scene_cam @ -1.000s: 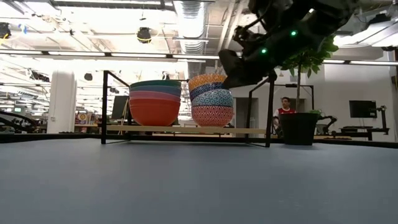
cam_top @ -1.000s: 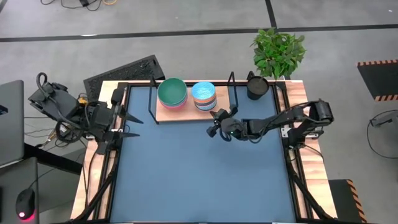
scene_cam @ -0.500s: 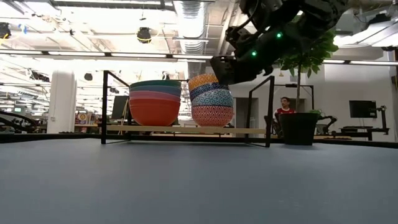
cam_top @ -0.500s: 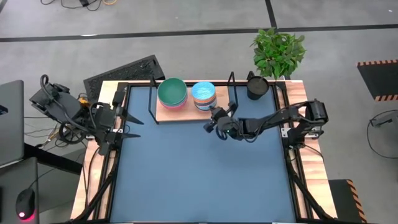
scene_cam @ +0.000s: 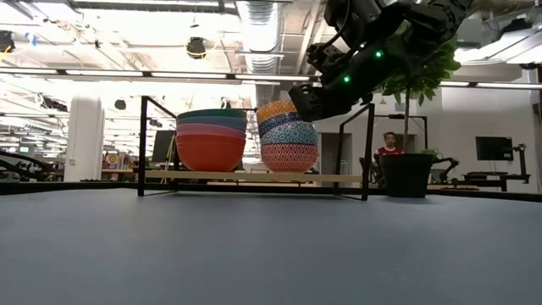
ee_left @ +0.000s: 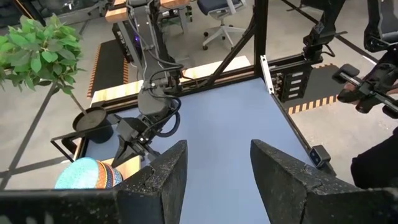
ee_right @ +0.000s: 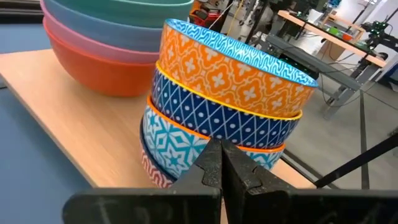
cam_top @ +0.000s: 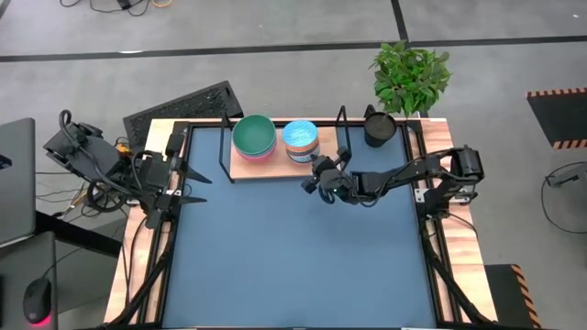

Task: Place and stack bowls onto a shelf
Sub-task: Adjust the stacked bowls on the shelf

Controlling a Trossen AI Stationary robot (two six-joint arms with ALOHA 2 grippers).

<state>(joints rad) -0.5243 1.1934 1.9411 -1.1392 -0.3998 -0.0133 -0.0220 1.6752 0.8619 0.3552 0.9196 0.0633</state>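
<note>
Patterned orange-and-blue ceramic bowls (ee_right: 217, 106) are sitting stacked on the light wooden shelf (cam_top: 266, 165) at the table's twelve o'clock, beside the teal-topped stack (cam_top: 253, 136). Right gripper (cam_top: 315, 181), fingers closed and empty, is hovering just beside them; nudging forward could topple the stack. Left gripper (cam_top: 188, 186), parted and empty, is waiting at nine o'clock.

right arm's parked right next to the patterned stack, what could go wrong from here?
1. The right gripper, shut and empty, sits close in front of the patterned bowl stack; any forward drift could nudge it.
2. That stack is tall and its top bowl sits slightly tilted, so a bump might topple it off the shelf.
3. The shelf's wire frame stands beside the arm; a careless retreat could snag it.
</note>
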